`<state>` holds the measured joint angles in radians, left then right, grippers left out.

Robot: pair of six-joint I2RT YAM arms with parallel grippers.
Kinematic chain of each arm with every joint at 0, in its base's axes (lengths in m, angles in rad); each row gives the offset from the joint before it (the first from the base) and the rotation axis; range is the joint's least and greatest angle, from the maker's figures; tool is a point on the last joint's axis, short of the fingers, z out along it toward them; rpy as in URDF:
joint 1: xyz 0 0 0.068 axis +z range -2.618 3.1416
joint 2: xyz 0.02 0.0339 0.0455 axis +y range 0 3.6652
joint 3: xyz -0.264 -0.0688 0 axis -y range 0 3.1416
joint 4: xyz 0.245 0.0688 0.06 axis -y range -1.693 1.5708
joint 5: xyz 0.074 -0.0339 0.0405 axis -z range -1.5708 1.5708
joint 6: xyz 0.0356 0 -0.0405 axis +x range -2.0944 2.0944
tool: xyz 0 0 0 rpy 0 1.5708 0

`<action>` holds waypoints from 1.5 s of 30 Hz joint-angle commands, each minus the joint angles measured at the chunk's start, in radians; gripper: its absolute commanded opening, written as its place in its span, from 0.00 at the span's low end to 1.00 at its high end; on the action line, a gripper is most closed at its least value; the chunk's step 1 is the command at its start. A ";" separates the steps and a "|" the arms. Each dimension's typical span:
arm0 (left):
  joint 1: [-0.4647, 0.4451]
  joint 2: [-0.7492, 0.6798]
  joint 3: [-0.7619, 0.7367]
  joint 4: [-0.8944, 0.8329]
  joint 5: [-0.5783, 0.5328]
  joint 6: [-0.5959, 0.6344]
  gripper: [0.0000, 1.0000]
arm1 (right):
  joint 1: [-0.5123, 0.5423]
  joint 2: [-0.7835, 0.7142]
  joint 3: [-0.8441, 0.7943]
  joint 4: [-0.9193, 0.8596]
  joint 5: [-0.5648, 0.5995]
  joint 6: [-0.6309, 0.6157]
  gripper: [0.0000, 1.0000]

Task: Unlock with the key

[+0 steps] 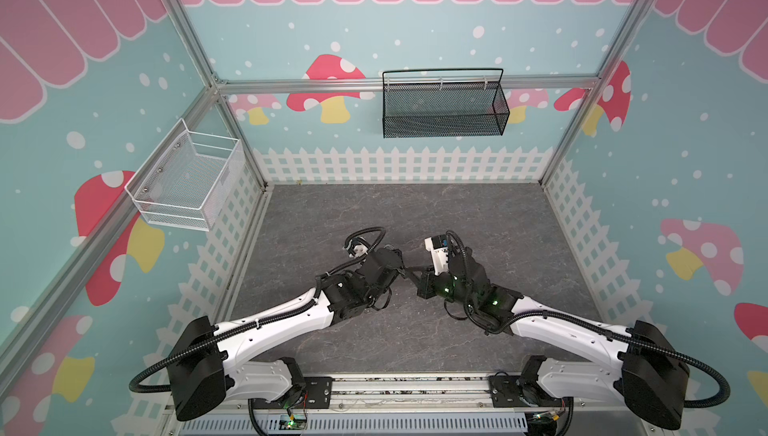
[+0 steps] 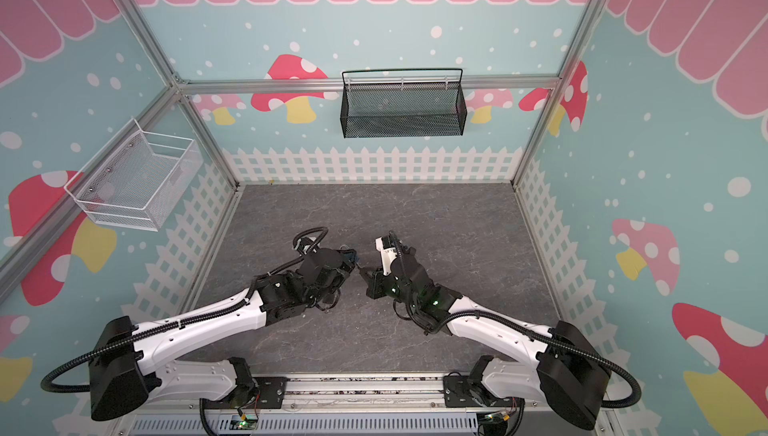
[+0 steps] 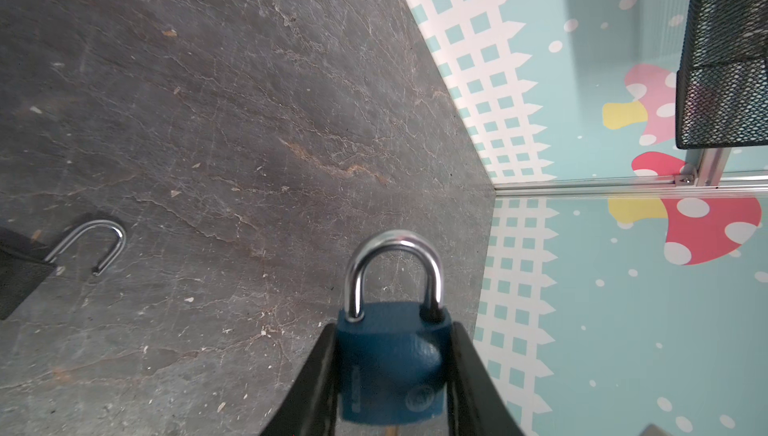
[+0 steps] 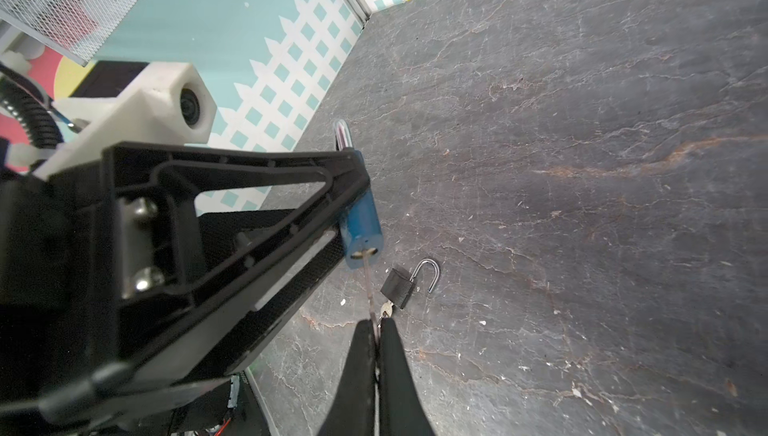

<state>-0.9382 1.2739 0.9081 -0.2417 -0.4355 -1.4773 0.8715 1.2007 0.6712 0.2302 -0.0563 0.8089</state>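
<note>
So the right gripper (image 4: 377,325) was clenched on the key (image 4: 369,284), blade running straight into the bottom of the blue padlock (image 4: 361,221) that the left gripper (image 3: 392,332) clamped (shackle (image 3: 395,246) not popped yet).

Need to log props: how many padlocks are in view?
2. The blue padlock sits clamped in the left gripper; the black padlock lies open-shackled on the table. Others may be hidden.

You have bright, even, soft light; faint shadows on tabletop (image 1: 457,221). Left wrist view: padlock (image 3: 390,363) blurred at 6 o'clock, shackle (image 3: 395,242) glinting; edges bowed.
</note>
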 commanded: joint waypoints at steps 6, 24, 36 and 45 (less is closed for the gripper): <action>-0.079 -0.007 -0.011 0.096 0.183 -0.018 0.00 | -0.011 0.007 0.070 0.242 -0.161 0.126 0.00; -0.085 -0.036 0.008 0.058 0.195 0.060 0.00 | -0.014 0.037 0.179 0.027 -0.017 0.017 0.00; -0.083 -0.071 -0.029 0.034 0.145 0.108 0.00 | -0.049 0.028 0.180 0.069 -0.240 0.273 0.00; -0.073 -0.111 -0.056 0.032 0.122 0.115 0.00 | -0.051 0.004 0.169 0.062 -0.212 0.286 0.00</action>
<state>-0.9543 1.1797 0.8764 -0.2371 -0.4698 -1.3605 0.8234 1.2255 0.8017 0.0944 -0.3008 1.0786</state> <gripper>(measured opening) 0.335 0.047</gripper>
